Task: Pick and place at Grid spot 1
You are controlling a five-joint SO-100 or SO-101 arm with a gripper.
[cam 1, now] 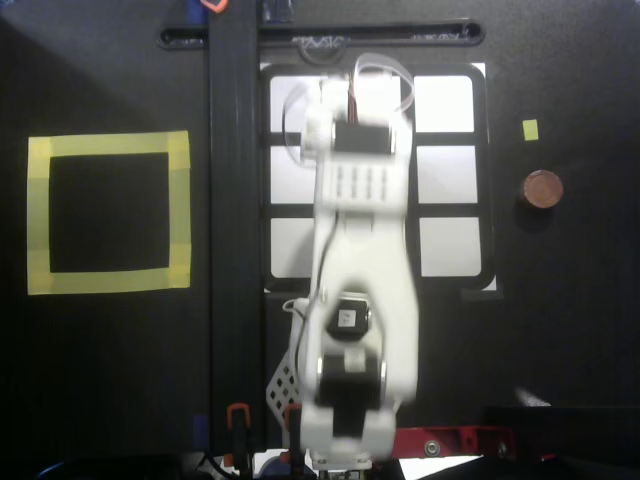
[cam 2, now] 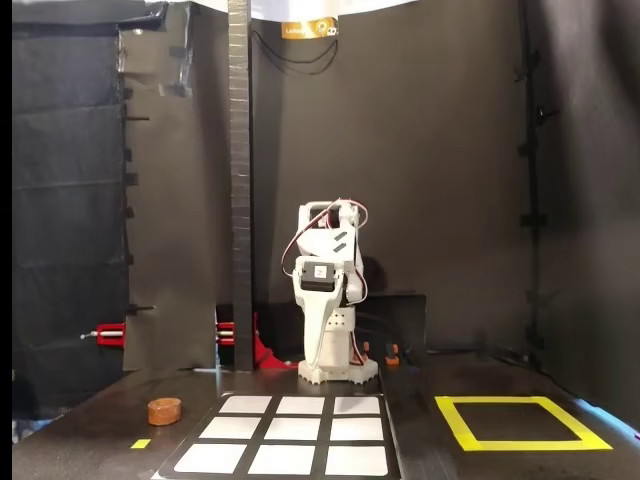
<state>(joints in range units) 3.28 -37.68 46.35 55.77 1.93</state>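
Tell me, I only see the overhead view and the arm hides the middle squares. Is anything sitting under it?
Observer: No. In the fixed view all nine cells of the grid are bare, Grid spot 1 too.
Operator: Is the arm touching the grid?
Observer: No. The arm is folded up high over its base, clear of the cells.
Operator: Is the brown thing tall?
Observer: No. The brown disc is a low, flat puck lying beside the grid.

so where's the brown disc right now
In the overhead view the brown disc sits right of the grid, just below a small yellow marker.
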